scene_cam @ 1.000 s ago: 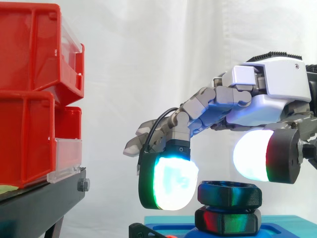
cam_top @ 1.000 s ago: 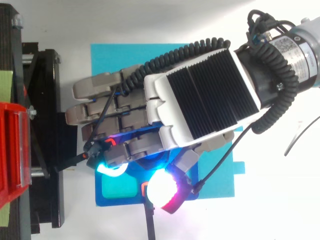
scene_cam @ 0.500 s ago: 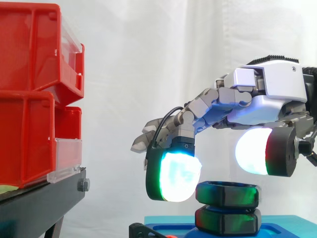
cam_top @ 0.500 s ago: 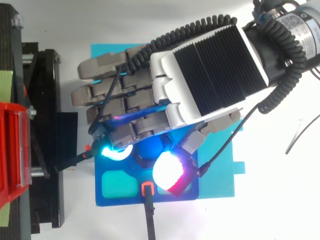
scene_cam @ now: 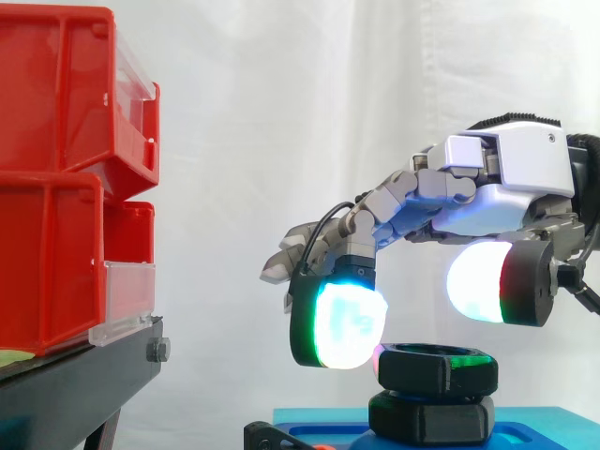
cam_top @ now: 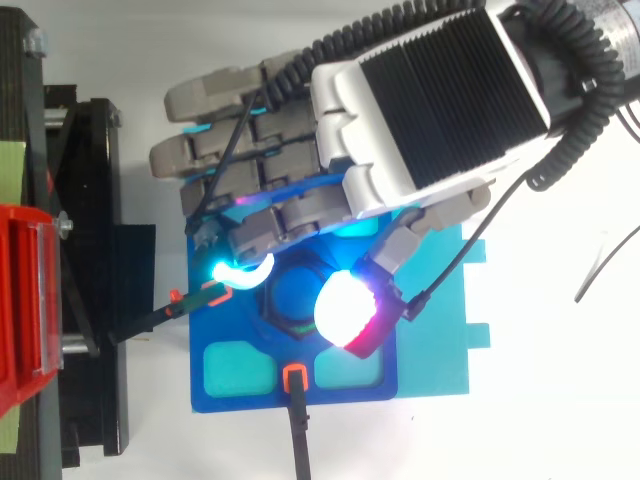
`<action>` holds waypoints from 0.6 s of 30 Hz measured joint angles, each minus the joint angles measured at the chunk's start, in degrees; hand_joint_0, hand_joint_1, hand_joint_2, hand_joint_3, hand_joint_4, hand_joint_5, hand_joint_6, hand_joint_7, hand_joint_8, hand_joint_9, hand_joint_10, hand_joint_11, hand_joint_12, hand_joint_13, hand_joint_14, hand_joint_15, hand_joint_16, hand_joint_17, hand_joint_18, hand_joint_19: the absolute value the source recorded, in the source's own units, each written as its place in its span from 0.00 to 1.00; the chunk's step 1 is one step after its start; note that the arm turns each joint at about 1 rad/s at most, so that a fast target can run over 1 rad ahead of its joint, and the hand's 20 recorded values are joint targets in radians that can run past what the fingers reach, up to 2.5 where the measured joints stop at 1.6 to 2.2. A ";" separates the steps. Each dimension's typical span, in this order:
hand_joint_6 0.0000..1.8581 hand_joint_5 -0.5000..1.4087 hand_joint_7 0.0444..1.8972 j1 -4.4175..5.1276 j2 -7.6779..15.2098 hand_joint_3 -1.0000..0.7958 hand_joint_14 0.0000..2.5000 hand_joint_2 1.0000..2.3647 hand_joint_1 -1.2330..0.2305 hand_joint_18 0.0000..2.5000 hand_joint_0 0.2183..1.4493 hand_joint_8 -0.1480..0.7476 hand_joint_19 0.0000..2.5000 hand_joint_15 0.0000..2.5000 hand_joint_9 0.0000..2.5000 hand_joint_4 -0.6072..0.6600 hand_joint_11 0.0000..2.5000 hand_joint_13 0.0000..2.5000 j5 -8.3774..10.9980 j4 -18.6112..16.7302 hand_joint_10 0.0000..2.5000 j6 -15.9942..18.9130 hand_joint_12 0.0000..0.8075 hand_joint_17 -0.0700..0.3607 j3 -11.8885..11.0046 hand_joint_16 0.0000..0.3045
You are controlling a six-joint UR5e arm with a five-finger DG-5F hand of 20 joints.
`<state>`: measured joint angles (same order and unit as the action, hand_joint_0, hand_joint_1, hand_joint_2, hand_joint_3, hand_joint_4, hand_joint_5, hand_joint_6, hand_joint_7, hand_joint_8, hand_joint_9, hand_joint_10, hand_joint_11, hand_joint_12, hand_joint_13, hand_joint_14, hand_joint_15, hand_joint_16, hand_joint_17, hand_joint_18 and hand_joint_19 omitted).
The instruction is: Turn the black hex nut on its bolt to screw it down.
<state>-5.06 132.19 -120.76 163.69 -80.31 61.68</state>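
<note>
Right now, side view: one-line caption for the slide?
Hand poised over the black hex nut on the blue fixture, fingers open, not gripping it; red bins at left.

The hand point(scene_cam: 516, 173) has a white-silver shell, grey fingers point(scene_cam: 398, 202) and a black ribbed back; a fingertip pad point(scene_cam: 349, 323) glows white-cyan edged green, the thumb pad point(scene_cam: 480, 281) white edged red. The hex nut point(scene_cam: 437, 367) is black with green and magenta glints. The base point(cam_top: 240, 404) is blue with turquoise recesses, on a cyan mat point(cam_top: 435, 350). The bins point(scene_cam: 56, 187) are red with clear fronts, the stand point(scene_cam: 75, 389) black, the curtain point(scene_cam: 281, 112) white.
</note>
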 measured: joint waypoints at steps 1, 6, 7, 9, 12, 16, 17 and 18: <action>0.41 0.15 0.33 -0.36 0.00 0.28 0.00 0.00 0.54 0.03 0.25 0.44 0.05 0.00 0.21 0.66 0.13 0.14 -0.39 -0.05 0.00 -0.06 0.18 0.24 0.01 0.05; 0.41 0.15 0.33 -1.52 0.00 0.28 0.00 0.00 0.54 0.03 0.25 0.44 0.05 0.00 0.21 0.66 0.13 0.14 -1.74 -0.46 0.00 -0.25 0.17 0.24 0.01 0.05; 0.41 0.15 0.33 -1.72 0.00 0.28 0.00 0.00 0.54 0.03 0.25 0.44 0.05 0.00 0.21 0.66 0.13 0.14 -2.01 -0.60 0.00 -0.26 0.17 0.24 0.01 0.05; 0.41 0.15 0.33 -1.93 0.00 0.28 0.00 0.00 0.54 0.03 0.25 0.44 0.05 0.00 0.21 0.66 0.13 0.14 -2.35 -0.75 0.00 -0.27 0.17 0.24 0.01 0.05; 0.41 0.15 0.33 -2.09 -0.02 0.28 0.00 0.00 0.54 0.03 0.25 0.44 0.05 0.00 0.21 0.66 0.13 0.14 -2.60 -0.87 0.00 -0.23 0.17 0.24 -0.04 0.05; 0.41 0.15 0.33 -1.70 -0.02 0.28 0.00 0.00 0.54 0.03 0.25 0.44 0.05 0.00 0.21 0.66 0.13 0.14 -2.48 -0.91 0.00 -0.13 0.17 0.24 -0.41 0.05; 0.41 0.15 0.33 -1.56 -0.02 0.28 0.00 0.00 0.54 0.03 0.25 0.44 0.05 0.00 0.21 0.66 0.13 0.14 -2.38 -0.91 0.00 -0.09 0.17 0.24 -0.53 0.05; 0.41 0.16 0.33 -1.40 -0.01 0.28 0.00 0.00 0.54 0.03 0.25 0.44 0.05 0.00 0.21 0.66 0.13 0.14 -2.19 -0.91 0.00 -0.05 0.17 0.24 -0.65 0.05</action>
<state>-6.46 132.17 -122.95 162.78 -80.35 61.03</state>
